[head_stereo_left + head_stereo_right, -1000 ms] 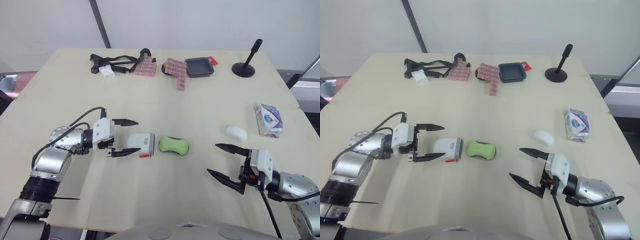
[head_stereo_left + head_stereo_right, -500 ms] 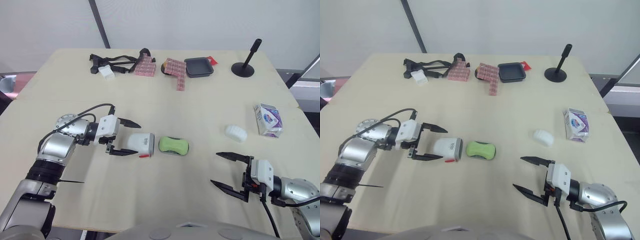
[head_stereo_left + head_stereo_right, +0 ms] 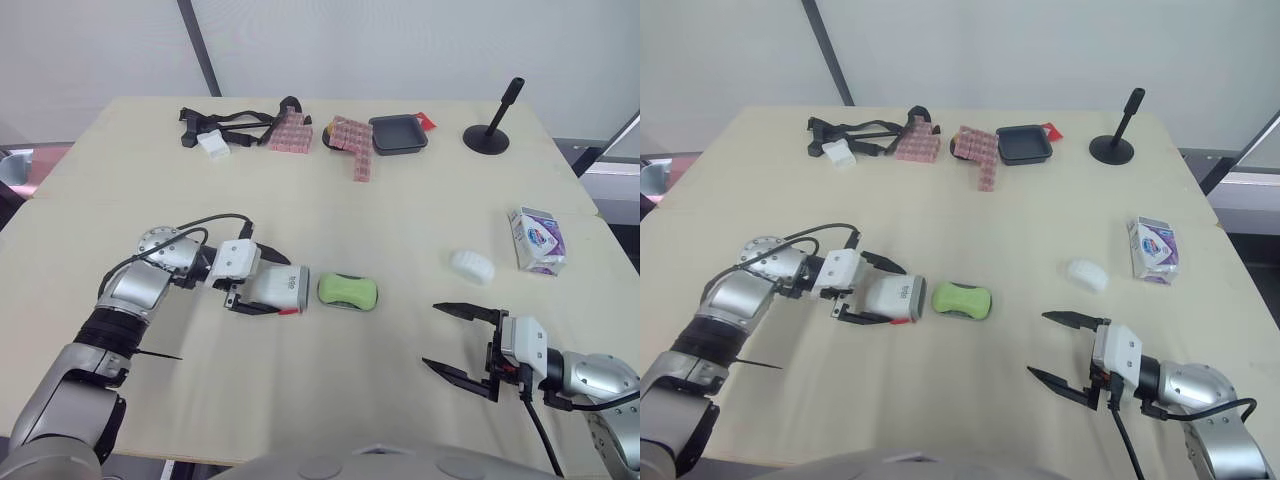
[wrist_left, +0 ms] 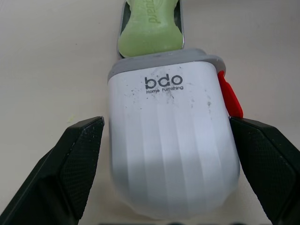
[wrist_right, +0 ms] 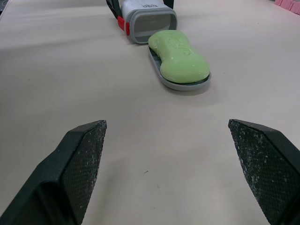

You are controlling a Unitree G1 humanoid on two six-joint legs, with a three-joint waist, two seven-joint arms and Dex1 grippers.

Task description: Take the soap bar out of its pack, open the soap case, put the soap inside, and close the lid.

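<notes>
Since a second ago the left gripper has slid right over the table. Its spread fingers now flank the white soap case cover without clamping it. The cover lies left of centre, its long axis left-right and its open mouth facing right toward the green soap bar. The bar rests lengthwise on the grey tray, in line with the cover. At lower right, the right gripper hangs released. The soap pack lies at the right edge, with a white oval lump near it.
</notes>
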